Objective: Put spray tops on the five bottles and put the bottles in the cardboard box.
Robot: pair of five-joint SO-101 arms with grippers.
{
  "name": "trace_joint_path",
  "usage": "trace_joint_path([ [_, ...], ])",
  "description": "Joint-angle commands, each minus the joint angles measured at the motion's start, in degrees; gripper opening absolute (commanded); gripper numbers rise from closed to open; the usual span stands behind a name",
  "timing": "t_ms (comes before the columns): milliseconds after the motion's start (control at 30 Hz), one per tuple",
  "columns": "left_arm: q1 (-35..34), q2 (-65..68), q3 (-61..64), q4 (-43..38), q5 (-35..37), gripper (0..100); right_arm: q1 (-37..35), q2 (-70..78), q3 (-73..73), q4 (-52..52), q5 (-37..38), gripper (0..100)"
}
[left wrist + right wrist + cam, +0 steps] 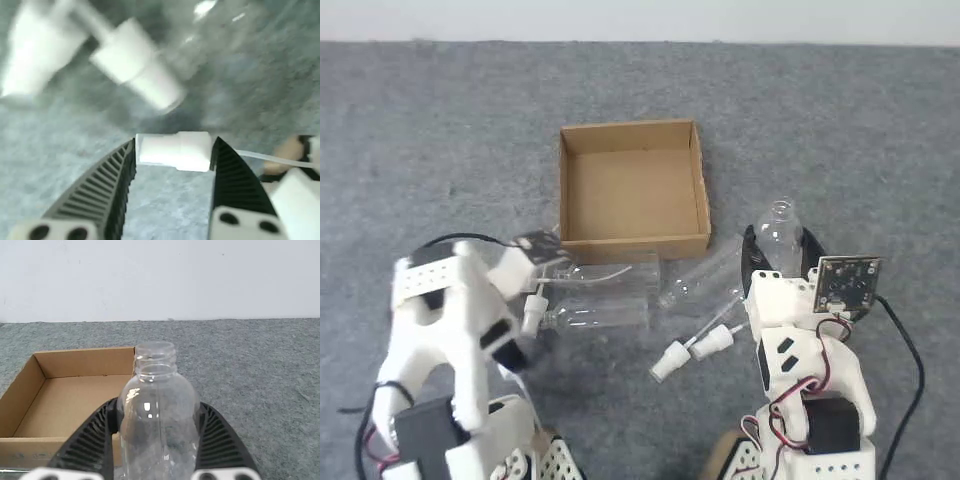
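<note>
**First speaker:** What do we find in the right gripper (159,412)?

**Second speaker:** We find a clear plastic bottle (159,405) with a rounded shoulder. It is clamped around its body between the two black ribbed fingers (90,440). The bottle stands upright, its long axis vertical. Its open neck points up and has no top on it. From above, we see it held near the box's near right corner, apart from the box.

**First speaker:** And the box itself?

**Second speaker:** We see an open, square, brown cardboard box (635,243) in the middle of the grey, carpet-textured bench (440,130), its mouth facing up. Just in front of its near wall, three more clear bottles lie on their sides. A rear bottle (615,270) and a front bottle (605,312) have their long axes running along that wall. A slanted bottle (705,275) lies diagonally, one end aimed toward the box's near right corner. Nearer the arms, two loose white spray tops (672,358) lie side by side at a slant. Their thin tubes point toward the slanted bottle.

**First speaker:** What does the left gripper (172,150) hold?

**Second speaker:** We see it narrowed onto a white plastic spray top (175,152). The top lies crosswise, its long axis running from finger to finger. Its thin dip tube (270,159) trails out past one finger. The white shapes beyond it are too blurred for us to describe.
</note>
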Motion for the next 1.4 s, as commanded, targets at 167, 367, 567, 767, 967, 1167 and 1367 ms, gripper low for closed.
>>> trace_joint_path([
  [167,-13.6,0.2,-12.4,-1.0,-5.7,22,-0.2,-1.1,-0.6,-1.8,-0.4,3.8],
  [367,-18.1,0.2,-16.6,-0.6,-5.6,22,-0.2,-1.1,-0.6,-1.8,-0.4,3.8],
  [567,-19.3,-0.3,-16.7,3.9,2.0,22,-0.2,-1.1,-0.6,-1.8,-0.4,3.8],
  [767,-19.0,-0.2,-16.2,8.9,14.9,22,-0.2,-1.1,-0.6,-1.8,-0.4,3.8],
  [967,-18.5,0.0,-13.3,8.9,30.9,22,-0.2,-1.1,-0.6,-1.8,-0.4,3.8],
  [1167,-13.9,0.0,-5.3,0.4,44.4,22,-0.2,-1.1,-0.6,-1.8,-0.4,3.8],
  [1367,-11.2,0.3,3.6,-12.0,54.9,22,-0.2,-1.1,-0.5,-1.8,-0.4,3.8],
])
